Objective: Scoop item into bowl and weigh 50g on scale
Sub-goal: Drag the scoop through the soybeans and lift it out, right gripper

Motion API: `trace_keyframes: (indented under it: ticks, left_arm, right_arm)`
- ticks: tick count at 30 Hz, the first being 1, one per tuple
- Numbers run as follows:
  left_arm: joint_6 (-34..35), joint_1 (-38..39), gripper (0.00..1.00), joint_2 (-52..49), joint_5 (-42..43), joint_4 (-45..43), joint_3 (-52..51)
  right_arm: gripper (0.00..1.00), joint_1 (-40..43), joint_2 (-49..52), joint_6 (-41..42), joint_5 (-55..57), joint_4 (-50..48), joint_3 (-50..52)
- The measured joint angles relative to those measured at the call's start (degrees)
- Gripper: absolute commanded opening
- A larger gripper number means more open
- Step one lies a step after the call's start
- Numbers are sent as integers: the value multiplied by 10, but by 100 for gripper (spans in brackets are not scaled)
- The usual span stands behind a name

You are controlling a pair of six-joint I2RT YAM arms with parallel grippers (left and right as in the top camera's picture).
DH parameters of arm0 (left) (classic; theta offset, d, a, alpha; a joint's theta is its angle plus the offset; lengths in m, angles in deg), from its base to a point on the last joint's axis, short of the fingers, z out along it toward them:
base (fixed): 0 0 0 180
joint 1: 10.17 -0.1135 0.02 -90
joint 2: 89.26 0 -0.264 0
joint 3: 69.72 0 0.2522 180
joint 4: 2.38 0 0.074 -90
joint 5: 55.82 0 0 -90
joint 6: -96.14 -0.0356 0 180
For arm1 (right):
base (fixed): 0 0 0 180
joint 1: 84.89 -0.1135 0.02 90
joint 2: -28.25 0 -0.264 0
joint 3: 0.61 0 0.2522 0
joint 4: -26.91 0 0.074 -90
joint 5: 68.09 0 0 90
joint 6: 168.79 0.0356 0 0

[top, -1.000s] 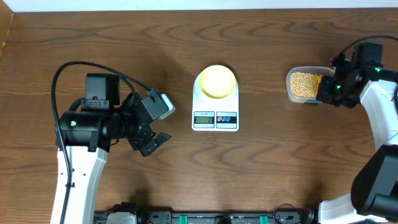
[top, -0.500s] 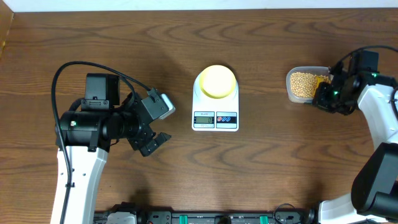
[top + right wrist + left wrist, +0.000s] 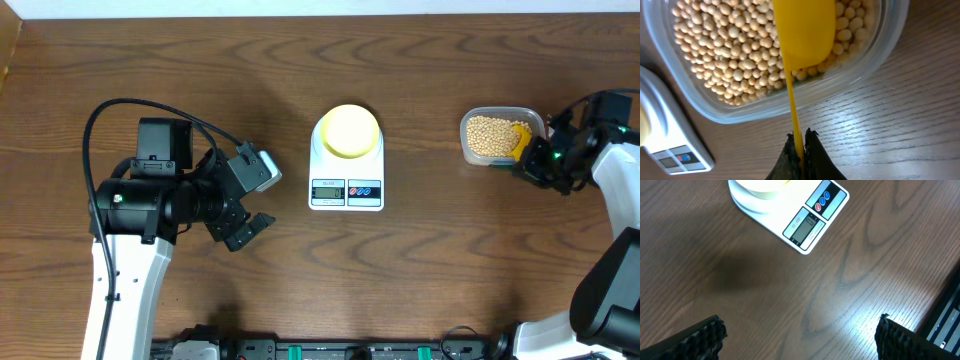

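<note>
Tan beans (image 3: 735,60) fill a clear plastic tub (image 3: 467,150) at the right of the table. My right gripper (image 3: 799,140) is shut on the thin handle of a yellow scoop (image 3: 805,32), whose head lies among the beans inside the tub; from above the scoop (image 3: 521,138) sits at the tub's right side with the right gripper (image 3: 540,160) just beyond it. A pale yellow bowl (image 3: 348,130) stands on the white scale (image 3: 346,195) at the table's centre. My left gripper (image 3: 252,205) hovers open, left of the scale (image 3: 812,222), holding nothing.
The scale's corner (image 3: 670,150) shows at the lower left of the right wrist view, close to the tub (image 3: 865,65). Dark wooden tabletop (image 3: 450,280) surrounds everything. A black rail runs along the front edge (image 3: 330,350).
My right gripper has moved a little toward the front edge and slightly down, tilting the scoop in the tub. The left arm has stayed still.
</note>
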Motion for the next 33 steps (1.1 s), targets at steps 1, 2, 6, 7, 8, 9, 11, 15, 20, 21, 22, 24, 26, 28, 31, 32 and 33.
trace_keyframes:
  ticks: [1, 2, 6, 7, 8, 9, 11, 15, 20, 21, 22, 24, 26, 28, 31, 32, 33]
  left_arm:
    - [0, 0, 98, 0, 0, 0, 0]
    - [0, 0, 98, 0, 0, 0, 0]
    - [0, 0, 98, 0, 0, 0, 0]
    - [0, 0, 98, 0, 0, 0, 0]
    - [0, 0, 98, 0, 0, 0, 0]
    - [0, 0, 98, 0, 0, 0, 0]
    - [0, 0, 98, 0, 0, 0, 0]
    - [0, 0, 98, 0, 0, 0, 0]
    - [0, 0, 98, 0, 0, 0, 0]
    - [0, 0, 98, 0, 0, 0, 0]
    - [0, 0, 98, 0, 0, 0, 0]
    - [0, 0, 98, 0, 0, 0, 0]
    - [0, 0, 98, 0, 0, 0, 0]
    - [0, 0, 98, 0, 0, 0, 0]
    - [0, 0, 98, 0, 0, 0, 0]
    - [0, 0, 98, 0, 0, 0, 0]
    - [0, 0, 98, 0, 0, 0, 0]
  right_arm:
    - [1, 5, 0, 0, -8, -2, 1]
    - [1, 9, 0, 0, -14, -2, 2]
    - [1, 23, 0, 2, -43, -7, 3]
    - [1, 26, 0, 2, -48, -8, 3]
    - [1, 30, 0, 2, -54, -10, 3]
    - [1, 38, 0, 2, -64, -11, 4]
    - [1, 49, 0, 1, -80, -12, 5]
    - [1, 77, 0, -5, -118, -11, 5]
    - [1, 104, 0, -23, -162, -3, 5]
    - [1, 108, 0, -28, -170, -3, 5]
    - [1, 110, 0, -32, -176, -1, 5]
    - [1, 116, 0, -38, -186, 3, 5]
    - [1, 122, 0, -43, -194, 4, 5]
    - [1, 127, 0, -49, -206, 4, 5]
    - [1, 135, 0, -50, -222, 5, 5]
    - [1, 137, 0, -50, -226, 5, 5]
    - [1, 140, 0, -50, -233, 6, 5]
